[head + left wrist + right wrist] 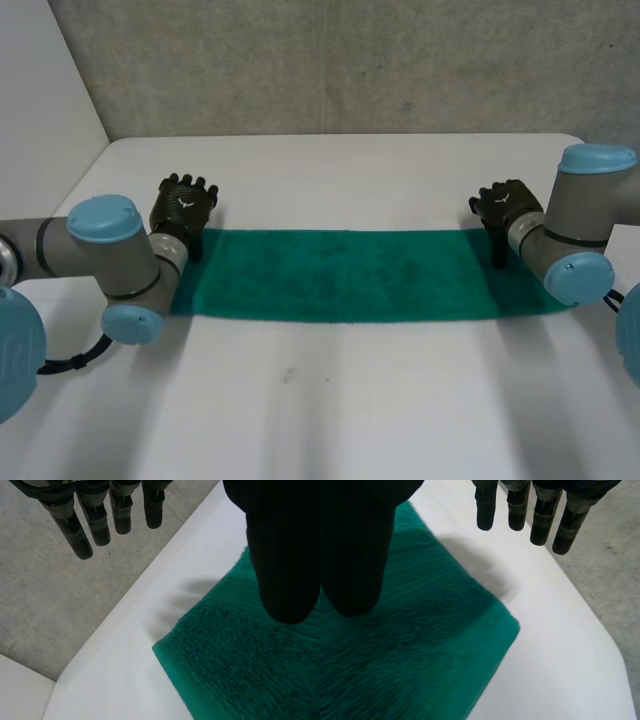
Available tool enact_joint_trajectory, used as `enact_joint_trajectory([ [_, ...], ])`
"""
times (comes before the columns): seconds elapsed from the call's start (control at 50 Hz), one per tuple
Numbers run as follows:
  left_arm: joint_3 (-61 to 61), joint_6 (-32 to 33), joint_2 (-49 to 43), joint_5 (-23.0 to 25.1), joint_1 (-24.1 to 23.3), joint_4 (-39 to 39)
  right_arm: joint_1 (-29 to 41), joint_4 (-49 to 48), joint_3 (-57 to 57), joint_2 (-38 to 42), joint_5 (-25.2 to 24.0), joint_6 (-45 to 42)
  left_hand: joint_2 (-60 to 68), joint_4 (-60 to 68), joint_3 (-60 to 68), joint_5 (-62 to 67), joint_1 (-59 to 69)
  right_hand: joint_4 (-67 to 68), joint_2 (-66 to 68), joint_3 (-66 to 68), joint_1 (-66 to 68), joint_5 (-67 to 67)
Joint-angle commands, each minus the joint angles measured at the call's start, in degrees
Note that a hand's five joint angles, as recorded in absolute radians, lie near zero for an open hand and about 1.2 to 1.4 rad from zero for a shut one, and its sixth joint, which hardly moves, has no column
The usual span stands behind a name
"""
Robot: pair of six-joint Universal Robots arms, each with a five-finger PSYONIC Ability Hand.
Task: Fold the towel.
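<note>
The green towel [350, 275] lies flat on the white tabletop [350, 410] as one long strip, stretched from the left hand [183, 208] across to the right hand [505, 207]. Each hand sits at a far corner of the towel, one at either end, with its arm reaching in alongside the short edge.

In the left wrist view the left hand's fingers [82, 530] are straight and slightly spread, reaching past the towel's corner over bare tabletop, while its thumb [280, 555] stands well apart from them above the cloth. It pinches nothing.

The right hand is the same: its fingers [540, 515] are straight and reach out beyond the corner, its thumb [355, 545] is held wide of them over the towel, and nothing is caught between them.

Beyond both hands, past the tabletop's far edge, stands a grey wall [350, 60]
</note>
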Motion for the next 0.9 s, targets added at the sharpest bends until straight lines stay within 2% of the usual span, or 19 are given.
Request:
enact_joint_trajectory([
  [0.02,1.4,-0.3,-1.1,-0.6,0.0,1.9,-0.4,-5.5,-0.7,1.3,5.5,4.9,-0.5,-0.6,-1.1,-1.1,0.3,-3.4,-2.9,-2.2,-1.8,-3.8],
  [0.08,-1.5,-0.6,1.6,-1.1,0.0,1.3,-0.7,-5.0,2.9,-1.3,5.1,8.1,-0.8,-0.9,-1.4,-1.4,0.0,-3.4,-2.9,-2.2,-1.8,-3.8],
  [0.14,-3.9,-0.7,3.8,-1.3,0.0,1.2,-0.9,-5.2,10.4,-9.0,3.4,9.6,-1.0,-1.1,-1.6,-1.6,-0.2,-3.4,-2.9,-2.2,-1.8,-3.8],
  [0.18,-8.0,-1.0,7.5,-1.3,0.0,1.2,-0.9,-5.4,12.5,-11.1,2.8,9.6,-1.7,-1.7,-2.2,-2.3,-0.9,-3.4,-2.9,-2.2,-1.8,-3.8],
  [0.2,-10.6,-1.0,10.1,-1.4,0.0,1.1,-1.8,-5.7,18.0,-16.4,0.5,9.7,-2.0,-2.1,-2.6,-2.6,-1.2,-3.4,-2.9,-2.2,-1.8,-3.8],
  [0.36,-24.9,-1.3,23.6,-1.1,0.5,1.0,-7.7,-4.8,34.4,-27.8,-6.2,9.1,-2.1,-2.1,-2.6,-2.6,-1.3,-3.4,-2.9,-2.2,-1.8,-3.8],
  [0.46,-32.0,-1.3,27.6,-1.0,0.3,1.1,-9.3,-4.9,40.6,-29.3,-9.1,8.2,-2.1,-2.1,-2.6,-2.6,-1.3,-3.1,-2.7,-2.0,-1.5,-3.6],
  [0.7,-36.4,-1.4,29.1,-1.0,0.3,1.1,-12.5,-8.0,43.9,-27.0,-10.8,7.3,-2.1,-2.1,-2.6,-2.6,-1.3,13.0,13.5,14.2,14.6,12.6],
  [0.72,-36.4,-1.4,29.1,-1.0,0.3,1.1,-12.6,-8.6,43.9,-26.4,-10.7,7.3,-2.1,-2.1,-2.6,-2.6,-1.3,14.9,15.3,16.0,16.4,14.4],
  [0.74,-36.5,-1.4,29.1,-1.0,0.3,1.1,-13.3,-9.9,43.7,-24.8,-10.5,7.4,-2.1,-2.1,-2.6,-2.6,-1.3,27.0,27.5,28.2,28.6,26.6],
  [0.78,-36.5,-1.4,29.1,-1.0,0.4,1.0,-13.9,-10.2,43.3,-24.4,-10.3,7.3,-2.1,-2.1,-2.6,-2.6,-1.3,40.4,40.9,41.6,42.0,39.9],
  [0.8,-36.5,-1.4,29.1,-1.0,0.4,1.1,-14.1,-10.3,43.1,-24.3,-10.1,7.3,-2.1,-2.1,-2.6,-2.6,-1.3,50.4,50.9,51.6,52.0,50.0],
  [0.82,-36.5,-1.4,29.1,-1.0,0.4,1.1,-14.8,-10.3,42.8,-24.3,-9.7,7.4,-2.1,-2.1,-2.6,-2.6,-1.3,66.5,66.9,67.6,68.1,66.0],
  [0.9,-36.5,-1.4,29.2,-1.0,0.4,1.0,-17.2,-10.2,42.2,-24.3,-7.4,7.4,-2.1,-2.1,-2.6,-2.6,-1.3,66.6,67.1,67.8,68.2,66.2],
])
